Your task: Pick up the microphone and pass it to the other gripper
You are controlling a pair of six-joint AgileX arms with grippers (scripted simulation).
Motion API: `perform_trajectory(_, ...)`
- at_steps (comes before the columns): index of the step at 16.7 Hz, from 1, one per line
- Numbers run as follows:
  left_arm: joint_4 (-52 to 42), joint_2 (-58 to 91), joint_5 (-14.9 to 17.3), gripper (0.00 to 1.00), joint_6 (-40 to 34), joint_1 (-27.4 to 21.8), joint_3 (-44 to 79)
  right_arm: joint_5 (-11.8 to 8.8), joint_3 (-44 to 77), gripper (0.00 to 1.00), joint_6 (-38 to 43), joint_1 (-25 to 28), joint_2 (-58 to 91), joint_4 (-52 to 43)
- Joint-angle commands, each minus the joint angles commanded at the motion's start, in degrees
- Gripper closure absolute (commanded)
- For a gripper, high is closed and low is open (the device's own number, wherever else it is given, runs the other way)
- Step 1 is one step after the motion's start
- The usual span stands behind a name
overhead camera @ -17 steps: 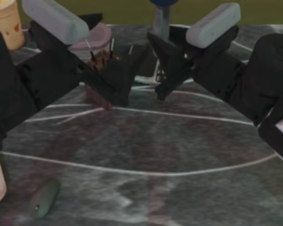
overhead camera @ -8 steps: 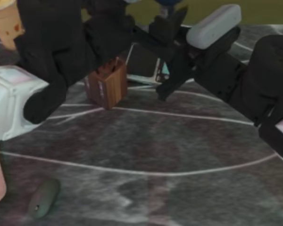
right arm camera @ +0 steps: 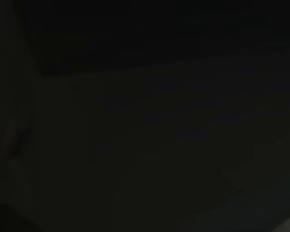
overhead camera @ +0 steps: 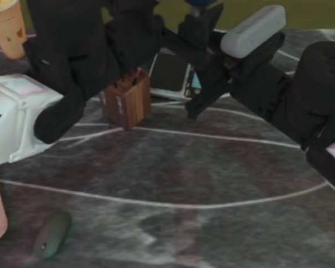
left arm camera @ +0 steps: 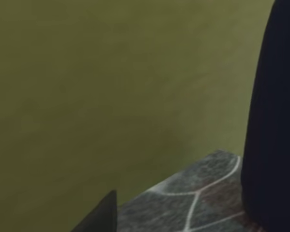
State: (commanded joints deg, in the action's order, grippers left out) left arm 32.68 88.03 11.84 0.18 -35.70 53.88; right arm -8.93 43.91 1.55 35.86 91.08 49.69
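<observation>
The left end effector [overhead camera: 198, 28] reaches across the far edge of the tabletop [overhead camera: 173, 184] to the microphone [overhead camera: 200, 3], of which only a sliver of dark blue head shows at the top of the top view; whether its fingers are apart or together I cannot tell; the right end effector [overhead camera: 204, 84] sits just beside it, fingers pointing left toward the left gripper, and its state I cannot tell either; the right wrist view is dark; a brown wooden box [overhead camera: 127, 99] stands near the far edge, below the left arm; a green mouse [overhead camera: 52, 234] lies near the front left corner.
</observation>
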Motion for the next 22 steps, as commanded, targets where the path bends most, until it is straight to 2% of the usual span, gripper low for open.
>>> perform_trajectory(10, 0.0, 0.0, 0.0, 0.98, 0.0, 0.0, 0.0, 0.0, 0.0, 1.0, 0.0, 0.0, 0.0, 0.0)
perform_trajectory(19, 0.0, 0.0, 0.0, 1.0, 0.0, 0.0, 0.0, 0.0, 0.0, 1.0, 0.0, 0.0, 0.0, 0.0)
perform_trajectory(22, 0.0, 0.0, 0.0, 1.0, 0.0, 0.0, 0.0, 0.0, 0.0, 0.77, 0.0, 0.0, 0.0, 0.0)
